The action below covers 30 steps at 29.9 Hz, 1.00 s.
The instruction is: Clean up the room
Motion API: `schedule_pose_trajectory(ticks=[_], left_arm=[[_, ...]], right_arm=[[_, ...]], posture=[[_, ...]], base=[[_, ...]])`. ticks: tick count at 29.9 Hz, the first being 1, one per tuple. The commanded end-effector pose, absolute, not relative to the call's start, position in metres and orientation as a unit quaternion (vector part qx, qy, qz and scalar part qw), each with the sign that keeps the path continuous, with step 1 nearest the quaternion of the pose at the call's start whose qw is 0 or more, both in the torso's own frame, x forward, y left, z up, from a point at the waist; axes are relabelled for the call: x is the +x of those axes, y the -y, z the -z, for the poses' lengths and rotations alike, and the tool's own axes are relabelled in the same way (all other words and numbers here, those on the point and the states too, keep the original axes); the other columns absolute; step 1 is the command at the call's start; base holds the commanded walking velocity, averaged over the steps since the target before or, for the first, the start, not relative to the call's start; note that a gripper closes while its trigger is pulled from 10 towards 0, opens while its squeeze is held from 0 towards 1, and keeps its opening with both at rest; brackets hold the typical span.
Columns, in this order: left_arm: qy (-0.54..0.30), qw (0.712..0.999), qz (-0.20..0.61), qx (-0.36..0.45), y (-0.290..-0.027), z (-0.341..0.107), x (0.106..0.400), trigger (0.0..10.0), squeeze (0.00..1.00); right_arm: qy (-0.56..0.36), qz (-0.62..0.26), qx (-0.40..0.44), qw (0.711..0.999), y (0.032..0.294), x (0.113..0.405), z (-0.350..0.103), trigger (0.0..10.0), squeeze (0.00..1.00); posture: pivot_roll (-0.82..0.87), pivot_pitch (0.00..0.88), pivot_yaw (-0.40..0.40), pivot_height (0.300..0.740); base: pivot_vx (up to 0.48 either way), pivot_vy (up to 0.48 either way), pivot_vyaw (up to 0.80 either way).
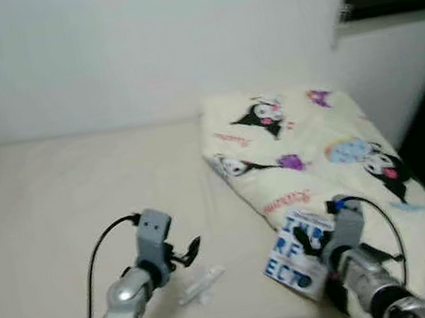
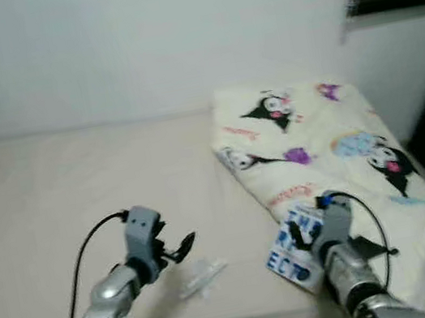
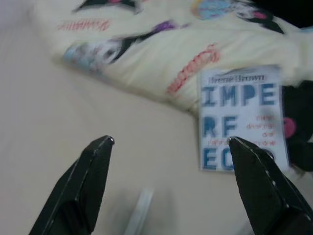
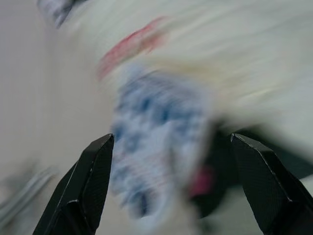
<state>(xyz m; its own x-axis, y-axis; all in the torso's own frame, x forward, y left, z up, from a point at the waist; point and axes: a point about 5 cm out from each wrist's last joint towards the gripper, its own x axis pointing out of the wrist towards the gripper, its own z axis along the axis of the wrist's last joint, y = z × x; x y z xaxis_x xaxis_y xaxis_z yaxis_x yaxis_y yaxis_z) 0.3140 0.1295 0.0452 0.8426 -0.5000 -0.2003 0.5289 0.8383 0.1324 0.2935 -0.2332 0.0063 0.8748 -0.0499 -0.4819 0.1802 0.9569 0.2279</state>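
Tidying barely begun, by my reading. Near right: right gripper (image 4: 171,186), fingers spread, over white book with blue lettering (image 3: 240,117) on beige bed (image 1: 37,239). Near left: left gripper (image 3: 168,188), spread, above clear plastic wrapper (image 1: 200,285). Farther right: cream cartoon-print quilt (image 1: 310,150).

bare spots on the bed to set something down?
Free: the sheet between the wall and the left pincer. Crowded: by the quilt, where the book and the right pincer sit.

The right tool (image 4: 171,181), fingers spread wide, faces a blurred blue-lettered book (image 4: 156,147) against the printed bedding (image 4: 244,58).
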Motion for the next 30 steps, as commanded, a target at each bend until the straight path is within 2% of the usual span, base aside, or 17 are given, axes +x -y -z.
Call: schedule_pose_trajectory(ticks=[1,7,12,14,18,22,26,27,30], left_arm=[[-0.097,0.955,0.25,0.128,-0.143,-0.039,0.312,10.0,0.0],[-0.108,0.957,0.23,0.139,-0.15,-0.037,0.312,10.0,0.0],[-0.145,0.962,0.152,0.175,-0.171,-0.027,0.31,10.0,0.0],[-0.168,0.97,0.094,0.151,-0.184,-0.022,0.308,10.0,0.0],[-0.184,0.972,0.057,0.133,-0.193,-0.019,0.306,10.0,0.0],[-0.193,0.971,0.05,0.135,-0.196,-0.017,0.305,10.0,0.0],[-0.184,0.972,0.062,0.133,-0.191,-0.019,0.306,10.0,0.0],[-0.167,0.972,0.094,0.132,-0.178,-0.021,0.308,10.0,0.0],[-0.15,0.969,0.134,0.141,-0.162,-0.022,0.309,10.0,0.0]], right_arm=[[-0.247,0.054,0.141,0.957,0.225,0.295,-0.005,10.0,0.0],[-0.247,0.054,0.143,0.957,0.225,0.295,-0.005,10.0,0.0],[-0.245,0.054,0.145,0.957,0.224,0.296,-0.005,10.0,0.0],[-0.245,0.053,0.145,0.957,0.224,0.296,-0.006,10.0,0.0],[-0.245,0.052,0.145,0.957,0.224,0.296,-0.006,10.0,0.0],[-0.246,0.052,0.144,0.957,0.223,0.296,-0.006,10.0,0.0],[-0.246,0.049,0.145,0.957,0.221,0.297,-0.006,10.0,0.0],[-0.248,0.047,0.146,0.957,0.219,0.298,-0.006,10.0,0.0],[-0.257,0.053,0.139,0.955,0.219,0.297,-0.004,10.0,0.0]], posture=[[-0.08,0.0,-0.028,0.74],[-0.09,0.0,-0.024,0.74],[-0.09,0.0,-0.023,0.74],[-0.09,0.0,-0.023,0.74],[-0.09,0.0,-0.027,0.74],[-0.09,0.0,-0.027,0.74],[-0.09,0.0,-0.027,0.74],[-0.09,0.0,-0.027,0.74],[-0.09,0.0,-0.027,0.73]], base=[[0.0,0.0,0.0],[0.0,0.0,0.0],[0.0,0.0,0.0],[0.0,0.0,0.0],[0.0,0.119,0.0],[0.0,0.479,0.0],[0.0,0.0,0.0],[0.0,0.0,0.0],[0.0,0.0,0.0]])
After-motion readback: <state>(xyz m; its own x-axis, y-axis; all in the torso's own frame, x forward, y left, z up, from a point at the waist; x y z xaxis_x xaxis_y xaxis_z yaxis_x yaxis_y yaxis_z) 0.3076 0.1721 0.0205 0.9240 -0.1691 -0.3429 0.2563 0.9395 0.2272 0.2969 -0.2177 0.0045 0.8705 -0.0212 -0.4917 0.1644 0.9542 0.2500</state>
